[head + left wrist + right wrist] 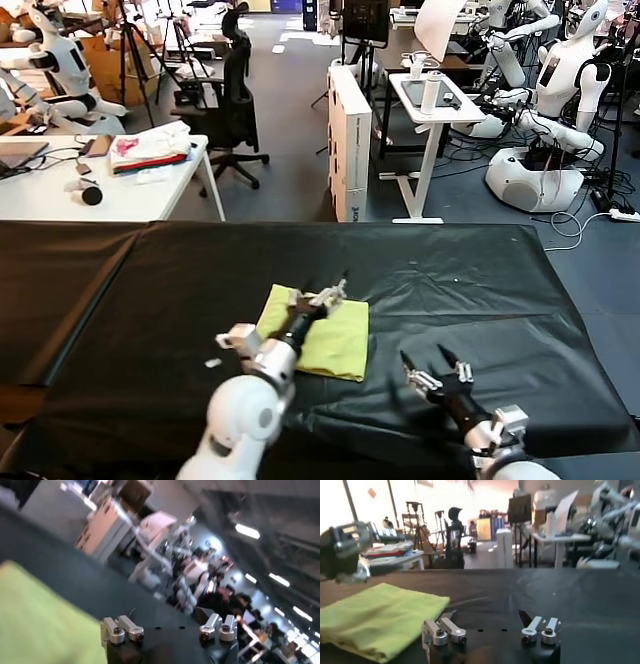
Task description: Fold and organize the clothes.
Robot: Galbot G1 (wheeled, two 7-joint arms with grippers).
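Note:
The lime yellow-green T-shirt lies folded into a small rectangle on the black-covered table, a little left of centre. My left gripper is open and hovers over the shirt's far edge, holding nothing. Its wrist view shows the shirt beside the spread fingers of the left gripper. My right gripper is open and empty, low over the bare cloth to the right of the shirt. In the right wrist view the shirt lies beside the right gripper, and the left arm shows beyond it.
A small white scrap lies on the table left of my left arm. Behind the table stand a white desk with a white, pink and red cloth pile, an office chair, a white box and other robots.

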